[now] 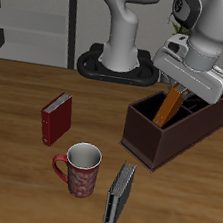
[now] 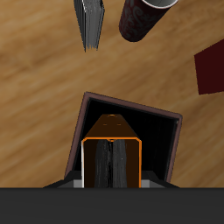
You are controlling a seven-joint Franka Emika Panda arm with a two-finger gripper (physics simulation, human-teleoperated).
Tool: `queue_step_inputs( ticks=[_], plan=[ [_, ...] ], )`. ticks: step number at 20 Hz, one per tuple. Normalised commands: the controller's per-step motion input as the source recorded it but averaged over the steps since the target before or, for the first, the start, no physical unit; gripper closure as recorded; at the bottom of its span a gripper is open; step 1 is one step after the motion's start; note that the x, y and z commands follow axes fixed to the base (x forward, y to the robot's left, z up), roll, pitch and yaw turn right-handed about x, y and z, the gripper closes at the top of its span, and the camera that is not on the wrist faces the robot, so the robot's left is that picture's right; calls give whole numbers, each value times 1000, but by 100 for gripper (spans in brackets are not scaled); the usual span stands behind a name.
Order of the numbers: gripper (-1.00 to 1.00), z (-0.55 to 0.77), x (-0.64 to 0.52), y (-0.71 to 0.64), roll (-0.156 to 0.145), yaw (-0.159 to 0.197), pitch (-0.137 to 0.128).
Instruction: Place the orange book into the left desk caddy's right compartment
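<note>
Nearest the table's front edge, a dark grey book [image 1: 119, 195] stands on end, and just beside it sits a dark red mug [image 1: 79, 168] with a pale rim. A little farther back, a dark red book [image 1: 55, 118] stands upright, well apart from the caddy. None of these belongs to the job.

Farther back again is the left desk caddy [image 1: 158, 140], a low maroon-brown open box set at an angle on the wooden table [image 1: 12, 180]. The orange book [image 1: 169, 106] hangs over it, tilted, its lower end already below the caddy's rim and inside one of the compartments. The gripper [image 1: 177, 90] is clamped on the book's upper end. The wrist view looks straight down the book [image 2: 111, 157] between the fingers, with the caddy's dark walls [image 2: 131, 109] framing it.

By my judgement the task is far along: the book is picked up, carried over and partly lowered into the caddy. What is left is to lower it fully, let go and lift clear. Whether this pocket is indeed the right compartment I cannot say for certain, since the dividers are dark and partly hidden by the arm.
</note>
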Motion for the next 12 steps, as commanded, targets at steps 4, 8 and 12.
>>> queue_step_inputs(
  ticks=[4, 8, 12],
  plan=[
    [100, -317, -40, 3, 9, 11, 6],
    [100, -354, 93, -59, -10, 4, 43],
    [100, -253, 72, -51, -13, 3, 23]
  ],
)
